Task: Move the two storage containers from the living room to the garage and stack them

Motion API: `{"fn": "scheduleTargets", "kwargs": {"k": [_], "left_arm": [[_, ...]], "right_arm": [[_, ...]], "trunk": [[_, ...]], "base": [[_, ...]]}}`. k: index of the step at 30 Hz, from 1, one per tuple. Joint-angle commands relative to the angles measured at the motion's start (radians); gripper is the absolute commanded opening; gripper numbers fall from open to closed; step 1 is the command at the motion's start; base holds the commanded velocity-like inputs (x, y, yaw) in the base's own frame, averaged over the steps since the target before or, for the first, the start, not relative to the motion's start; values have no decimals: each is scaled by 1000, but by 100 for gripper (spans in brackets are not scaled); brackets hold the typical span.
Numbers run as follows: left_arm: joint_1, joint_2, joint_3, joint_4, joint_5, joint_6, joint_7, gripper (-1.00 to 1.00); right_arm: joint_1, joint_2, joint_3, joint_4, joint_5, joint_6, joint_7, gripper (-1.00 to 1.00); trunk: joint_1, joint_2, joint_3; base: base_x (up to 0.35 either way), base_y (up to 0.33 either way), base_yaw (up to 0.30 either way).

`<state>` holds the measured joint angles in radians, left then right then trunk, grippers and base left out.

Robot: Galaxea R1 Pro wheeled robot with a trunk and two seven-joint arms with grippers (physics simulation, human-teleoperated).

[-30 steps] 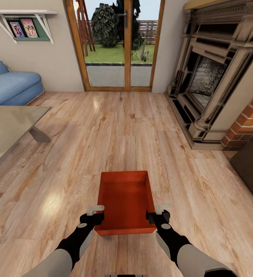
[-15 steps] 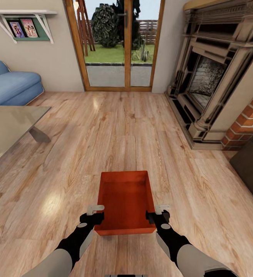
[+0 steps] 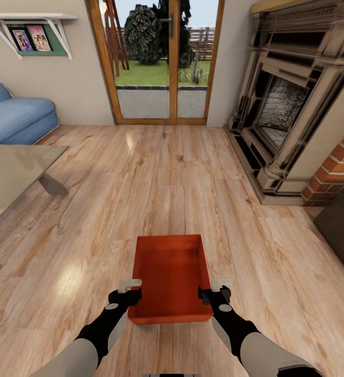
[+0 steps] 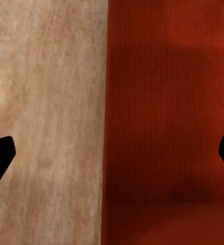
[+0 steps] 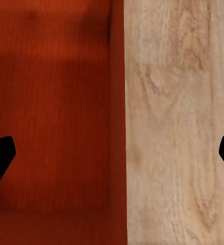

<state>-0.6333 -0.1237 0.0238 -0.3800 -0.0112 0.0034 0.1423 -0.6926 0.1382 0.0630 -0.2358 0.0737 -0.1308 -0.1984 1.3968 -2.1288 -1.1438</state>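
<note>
Grippers flank orange-red storage container point(image 3: 170, 277): left gripper point(image 3: 130, 291) at its left wall, right gripper point(image 3: 215, 289) at right wall, each spread wide, fingers astride wall edge. Container over wood-plank floor point(image 3: 140, 183), near end just ahead of wrists. Versus half second ago: container sits slightly lower in frame, fireplace point(image 3: 287, 104) and glass doors point(image 3: 161, 63) shifted too, so camera moved.

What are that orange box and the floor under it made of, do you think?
The storage container looks like thin matte plastic: even orange-red colour, plain walls, no grain or sheen, though faint fine lines in the wrist views leave that open. The living room floor looks like light wood planks with a glossy finish: visible grain, plank seams and soft reflections.
</note>
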Motion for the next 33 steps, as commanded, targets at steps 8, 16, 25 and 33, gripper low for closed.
{"fn": "scheduleTargets", "kwargs": {"k": [8,16,25,33], "left_arm": [[0,-1,4,0,-1,0,2,100],[0,-1,4,0,-1,1,2,100],[0,-1,4,0,-1,1,2,100],[0,-1,5,1,-1,1,3,100]], "right_arm": [[-1,0,6,1,8,1,-9,100],[-1,0,6,1,8,1,-9,100],[0,0,6,1,8,0,-9,100],[0,0,6,1,8,0,-9,100]], "trunk": [[0,0,-1],[0,0,-1],[0,0,-1],[0,0,-1]], "base": [[36,0,0],[1,0,0],[0,0,0],[6,0,0]]}}
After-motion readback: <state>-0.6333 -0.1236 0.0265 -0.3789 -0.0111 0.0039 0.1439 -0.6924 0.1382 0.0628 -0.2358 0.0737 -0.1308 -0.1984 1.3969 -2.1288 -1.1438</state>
